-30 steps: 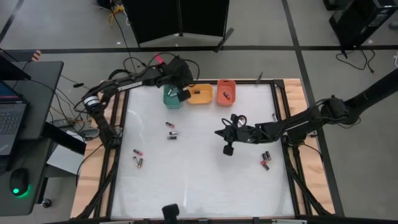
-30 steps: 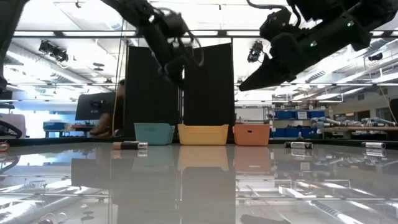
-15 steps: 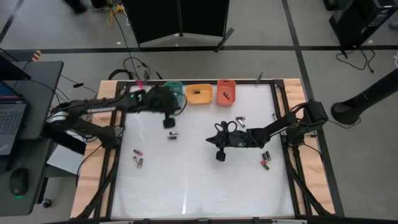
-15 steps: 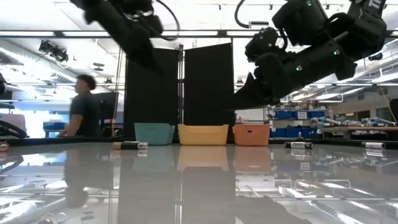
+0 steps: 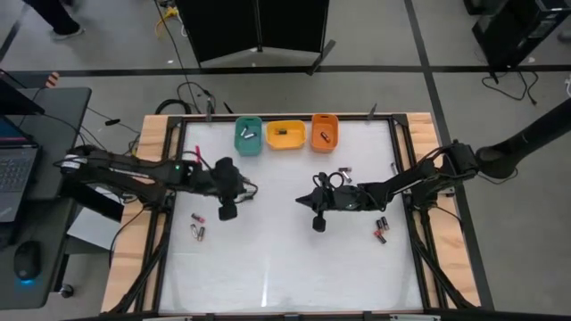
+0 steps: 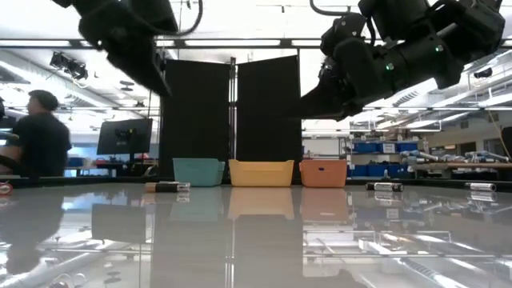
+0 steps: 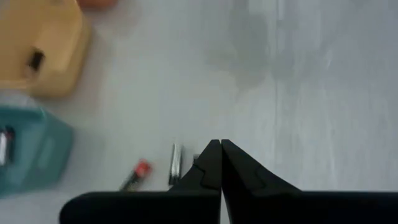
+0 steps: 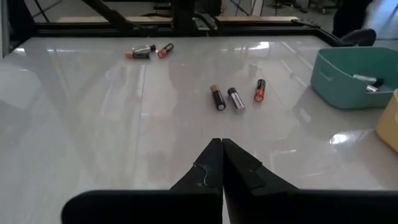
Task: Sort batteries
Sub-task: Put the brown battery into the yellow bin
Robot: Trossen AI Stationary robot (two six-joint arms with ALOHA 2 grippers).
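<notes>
The batteries are small cylinders scattered on the white table. Three (image 8: 235,98) lie between the grippers, also seen from the left wrist (image 7: 175,165). Another three lie near the left edge, a group (image 5: 381,229) near the right edge, and one more (image 5: 344,171) beside the right arm. Two batteries rest inside the green tray (image 5: 249,143), and one each in the yellow tray (image 5: 291,139) and orange tray (image 5: 323,123). My left gripper (image 5: 241,192) is shut and hovers above the three batteries. My right gripper (image 5: 301,201) is shut and hovers mid-table, pointing left.
The three trays stand in a row at the table's far edge (image 6: 260,172). A wooden frame (image 5: 143,241) borders the table. A person (image 6: 40,144) stands in the room beyond the table's left side. Bare white surface lies toward the near edge.
My left gripper has swung from above the green tray toward the near edge, ending over the three batteries at left centre. My right gripper has shifted a little toward the left. A person has walked leftward in the background.
</notes>
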